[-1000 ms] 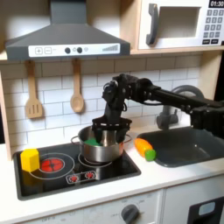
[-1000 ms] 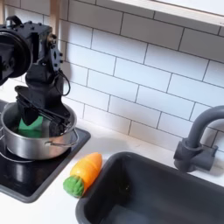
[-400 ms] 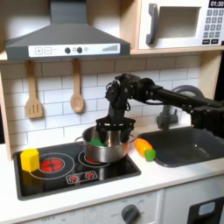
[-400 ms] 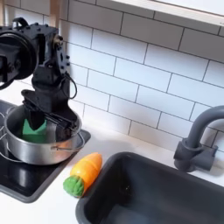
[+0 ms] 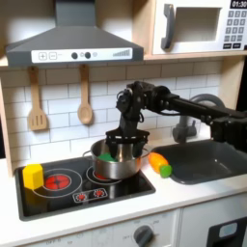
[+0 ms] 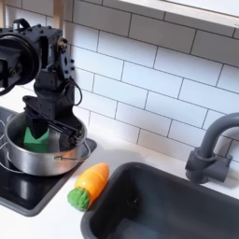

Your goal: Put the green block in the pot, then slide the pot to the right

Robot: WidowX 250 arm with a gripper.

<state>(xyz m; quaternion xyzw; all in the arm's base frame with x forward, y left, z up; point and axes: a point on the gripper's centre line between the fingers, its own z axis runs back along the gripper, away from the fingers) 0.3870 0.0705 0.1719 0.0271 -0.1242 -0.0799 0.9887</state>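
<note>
Shiny silver metal, straight-walled, round: the pot on the right-hand burner of the toy stove in the first exterior view, near the stove's right edge. Green block already inside it, resting toward the back wall in the second exterior view (a green sliver also visible over the rim in the first exterior view). Gripper lowered into the pot's mouth, fingers down past the rim beside the block; how far apart they stand cannot be told, too dark and tangled against the block and the pot wall. Cannot tell either whether a finger presses the inner wall or merely hangs close to it.

Judged for handling: rigid and light, probably thin-walled, so easy to shove but also easy to tip if pushed high. Smooth base on a smooth printed stove top, so likely to glide rather than grab, and liable to spin about a single contact point. Best purchase for a slide: a finger low against the inside wall on the side away from the travel, or a pinch on the rim. Small side handle pointing toward the orange carrot toy (too slim and slick to trust). Carrot toy lying just beside the stove's edge in the pot's way, the sink beyond it.

Yellow block well apart on the other burner.
</note>
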